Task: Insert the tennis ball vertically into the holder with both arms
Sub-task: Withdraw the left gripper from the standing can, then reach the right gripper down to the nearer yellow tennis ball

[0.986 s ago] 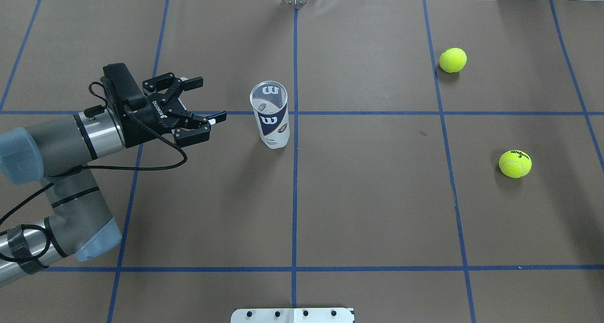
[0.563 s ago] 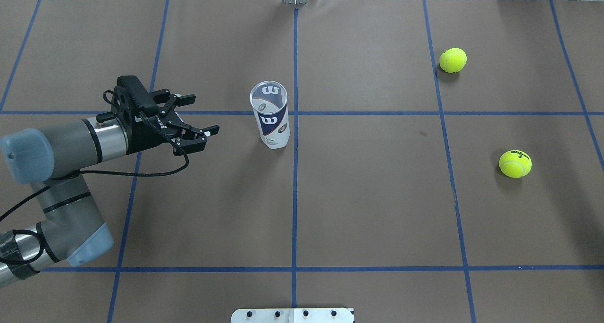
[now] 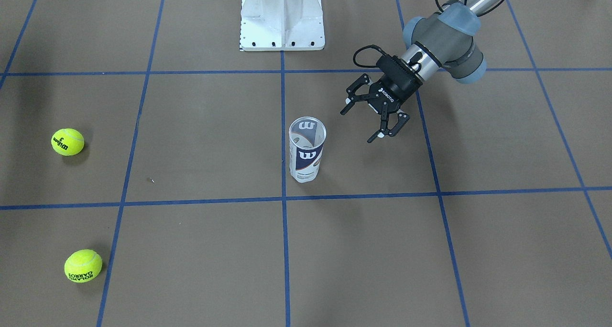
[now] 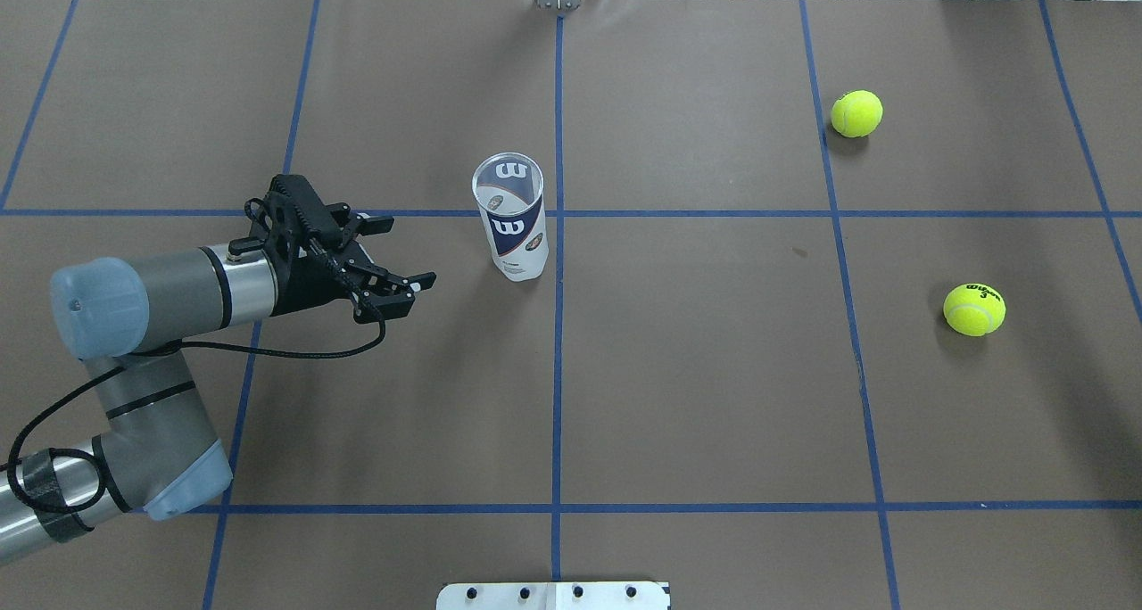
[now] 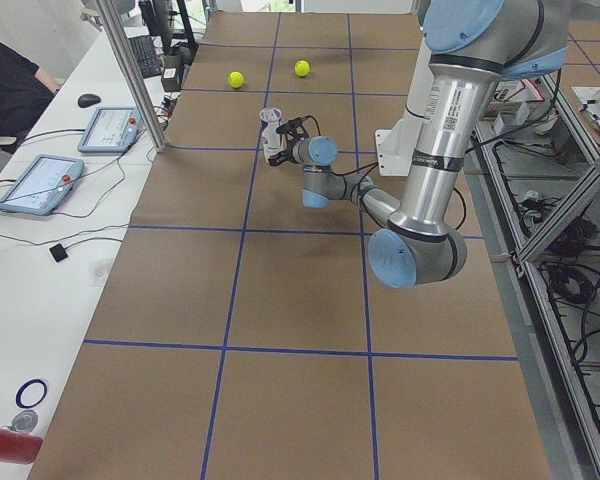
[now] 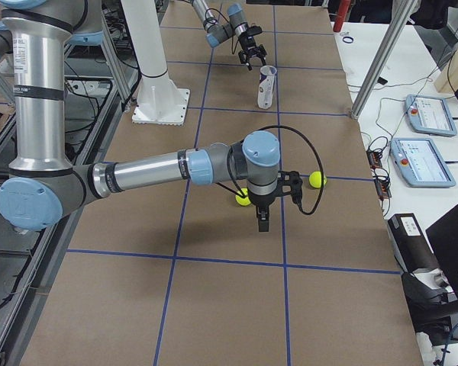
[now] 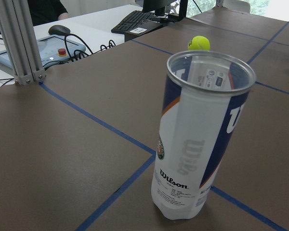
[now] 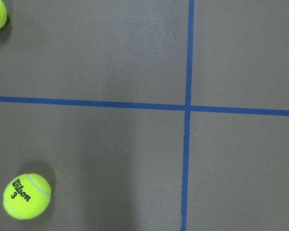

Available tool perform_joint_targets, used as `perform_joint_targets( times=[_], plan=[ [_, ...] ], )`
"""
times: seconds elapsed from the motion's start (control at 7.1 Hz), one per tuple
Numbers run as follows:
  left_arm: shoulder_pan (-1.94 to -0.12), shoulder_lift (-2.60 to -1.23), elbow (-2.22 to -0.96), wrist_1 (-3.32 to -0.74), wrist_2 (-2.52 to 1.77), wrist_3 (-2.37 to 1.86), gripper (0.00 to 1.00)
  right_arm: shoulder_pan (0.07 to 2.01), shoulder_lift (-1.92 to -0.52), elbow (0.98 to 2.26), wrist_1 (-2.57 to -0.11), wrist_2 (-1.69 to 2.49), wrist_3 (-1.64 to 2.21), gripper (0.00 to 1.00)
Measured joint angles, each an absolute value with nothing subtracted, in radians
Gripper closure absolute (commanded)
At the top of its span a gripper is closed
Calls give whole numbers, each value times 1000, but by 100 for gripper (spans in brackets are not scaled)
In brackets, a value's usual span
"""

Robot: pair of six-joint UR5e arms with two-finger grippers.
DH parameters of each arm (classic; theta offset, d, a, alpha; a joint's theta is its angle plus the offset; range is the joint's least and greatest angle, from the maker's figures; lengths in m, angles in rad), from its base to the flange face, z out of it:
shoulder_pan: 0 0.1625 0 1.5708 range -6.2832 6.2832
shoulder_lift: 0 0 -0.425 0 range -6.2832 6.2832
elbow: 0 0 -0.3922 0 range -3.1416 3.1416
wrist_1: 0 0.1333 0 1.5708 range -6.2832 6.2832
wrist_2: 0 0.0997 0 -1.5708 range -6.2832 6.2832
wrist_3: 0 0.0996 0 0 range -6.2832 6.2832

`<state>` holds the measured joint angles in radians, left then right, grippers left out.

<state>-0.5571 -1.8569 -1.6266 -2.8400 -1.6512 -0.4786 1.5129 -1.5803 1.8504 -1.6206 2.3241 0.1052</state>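
Clear plastic, the holder [image 3: 307,150] is standing upright on the worktop [image 3: 191,140] in your front-facing view, the left pincer [image 3: 358,125] hovering near it, spread wide, while in the right-side view the right pincer [image 6: 261,225] is pointing down near two tennis balls [image 6: 316,179], and you cannot tell its state.

One clear plastic cylindrical ball can [image 4: 509,218], near the left claw [image 4: 409,253]; two yellow felt tennis balls [image 4: 856,114] [image 4: 974,309], well apart from it.
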Motion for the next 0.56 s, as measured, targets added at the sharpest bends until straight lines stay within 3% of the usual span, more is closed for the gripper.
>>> perform_joint_targets(
  times=[0.56],
  plan=[
    [-553, -1845, -1622, -2843, -1654, -478, 0, 1358, -1576, 1891, -1589, 2403, 286, 0]
  ],
)
